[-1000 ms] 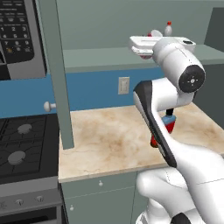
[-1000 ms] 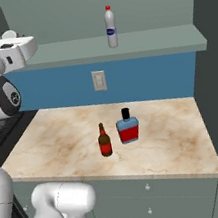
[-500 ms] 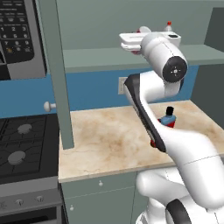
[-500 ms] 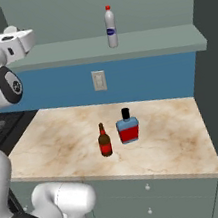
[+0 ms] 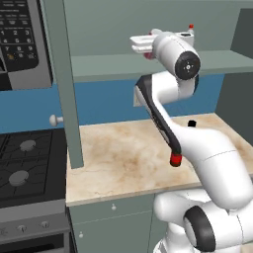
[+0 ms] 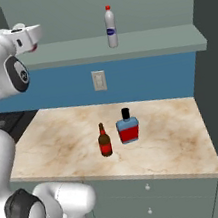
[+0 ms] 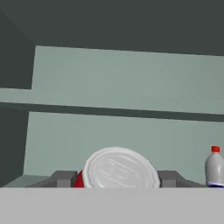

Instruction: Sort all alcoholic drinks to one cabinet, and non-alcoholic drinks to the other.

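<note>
Soda can [image 7: 120,168], red with a silver top, sat clamped between the gripper's [image 7: 119,178] two dark fingertips [image 7: 62,178], raised at the level of the open cabinet shelf [image 6: 150,43]. Further right on that shelf stood the white plastic bottle [image 6: 111,27], upright, well apart from the can. Down on the marble counter [image 6: 61,144], the brown beer bottle [image 6: 104,140] stood just beside the squat flat bottle [image 6: 128,126].

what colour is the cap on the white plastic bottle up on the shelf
Red. The cap of the white plastic bottle shows best in the right base view.
</note>
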Controlling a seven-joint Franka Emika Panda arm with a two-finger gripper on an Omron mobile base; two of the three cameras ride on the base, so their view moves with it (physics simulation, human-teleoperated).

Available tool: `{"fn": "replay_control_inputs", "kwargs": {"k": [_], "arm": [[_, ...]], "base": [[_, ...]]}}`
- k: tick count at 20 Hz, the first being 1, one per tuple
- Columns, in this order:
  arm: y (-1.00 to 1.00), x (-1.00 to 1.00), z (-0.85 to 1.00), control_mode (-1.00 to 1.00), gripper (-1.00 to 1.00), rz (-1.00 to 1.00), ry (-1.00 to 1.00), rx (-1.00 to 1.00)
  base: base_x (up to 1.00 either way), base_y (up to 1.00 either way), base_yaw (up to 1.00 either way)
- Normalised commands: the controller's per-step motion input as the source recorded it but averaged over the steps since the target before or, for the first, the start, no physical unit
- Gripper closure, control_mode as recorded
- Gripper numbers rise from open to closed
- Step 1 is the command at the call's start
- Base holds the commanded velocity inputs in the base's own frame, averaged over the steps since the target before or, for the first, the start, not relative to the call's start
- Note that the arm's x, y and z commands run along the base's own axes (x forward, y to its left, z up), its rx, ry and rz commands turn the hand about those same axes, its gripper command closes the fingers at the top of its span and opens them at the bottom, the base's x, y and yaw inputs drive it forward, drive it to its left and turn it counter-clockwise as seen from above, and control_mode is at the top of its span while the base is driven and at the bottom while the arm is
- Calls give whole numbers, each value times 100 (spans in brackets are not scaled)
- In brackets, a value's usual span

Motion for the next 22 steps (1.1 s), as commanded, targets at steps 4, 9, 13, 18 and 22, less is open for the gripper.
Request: {"fn": "replay_control_inputs", "kwargs": {"k": [4,9,13,18,22], "arm": [[0,45,-13,-100,100,0,10,-4],[2,46,-20,-100,100,0,13,-4],[1,42,-11,-100,100,0,10,-3],[0,30,-10,-100,100,0,7,-2],[0,22,-20,-100,100,0,6,-2]], "base": [[0,0,0],[0,0,0],[0,0,0],[0,0,0],[0,0,0]]}}
